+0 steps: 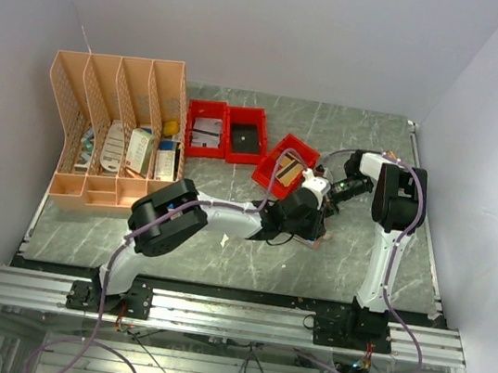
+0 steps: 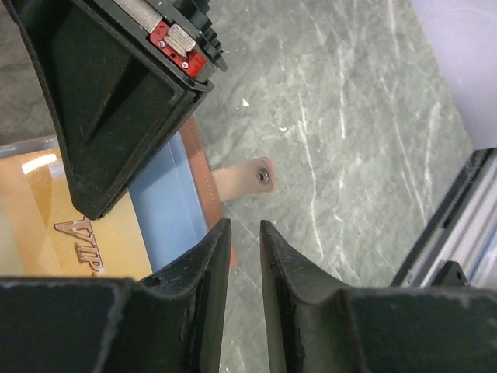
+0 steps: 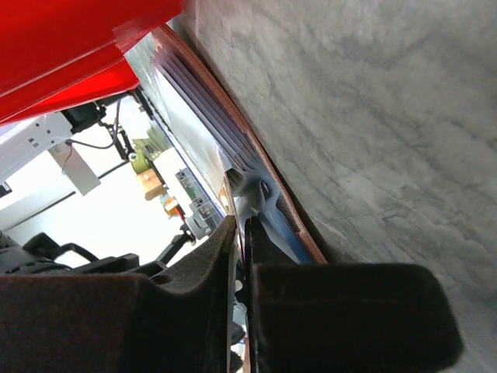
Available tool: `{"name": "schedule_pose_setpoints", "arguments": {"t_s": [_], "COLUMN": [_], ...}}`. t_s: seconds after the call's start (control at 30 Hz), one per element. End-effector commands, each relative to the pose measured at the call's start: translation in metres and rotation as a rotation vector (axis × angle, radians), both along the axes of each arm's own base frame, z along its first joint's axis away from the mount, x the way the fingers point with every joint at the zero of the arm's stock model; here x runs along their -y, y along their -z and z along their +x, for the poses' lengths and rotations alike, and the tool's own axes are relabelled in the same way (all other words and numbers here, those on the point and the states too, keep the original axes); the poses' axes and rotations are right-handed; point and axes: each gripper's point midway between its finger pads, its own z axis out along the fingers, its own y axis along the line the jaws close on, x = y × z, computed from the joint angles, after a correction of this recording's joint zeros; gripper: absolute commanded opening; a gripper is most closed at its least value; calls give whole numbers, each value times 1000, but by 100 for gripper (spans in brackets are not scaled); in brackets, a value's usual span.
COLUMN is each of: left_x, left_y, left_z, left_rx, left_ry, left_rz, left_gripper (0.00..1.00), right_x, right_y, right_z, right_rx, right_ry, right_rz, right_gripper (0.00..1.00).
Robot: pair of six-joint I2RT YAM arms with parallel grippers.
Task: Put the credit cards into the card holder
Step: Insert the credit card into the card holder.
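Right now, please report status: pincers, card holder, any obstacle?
Left pincer slightly open, empty, beside snap tab. Right pincer nearly shut at card holder edge, grip unclear. Gold card on holder. Red bin close by.

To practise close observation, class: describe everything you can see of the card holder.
The card holder is a flat, tan-brown, leather-like wallet lying on the green marbled table, its snap tab with a metal stud sticking out flat. Inside show a light blue surface and a gold card lettered VIP. The right gripper meets its layered pocket edge; the left gripper hovers beside the tab.
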Motion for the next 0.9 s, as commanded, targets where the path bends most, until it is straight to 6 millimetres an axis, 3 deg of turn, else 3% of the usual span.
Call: {"name": "schedule_pose_setpoints", "arguments": {"t_s": [0.0, 0.4, 0.87], "left_x": [-7, -21, -32], "left_y": [25, 43, 44], "left_z": [11, 33, 43], "left_rx": [13, 78, 107], "left_ry": [-95, -227, -329], "left_rz": [131, 259, 303], "left_gripper": [33, 38, 46], "right_x": [5, 5, 4], "right_y": [21, 20, 8], "right_z": [6, 6, 14], "right_rx": [32, 35, 75], "right_ry": [-17, -17, -25], "right_rz": [-50, -46, -23], "right_gripper": [7, 8, 30]}}
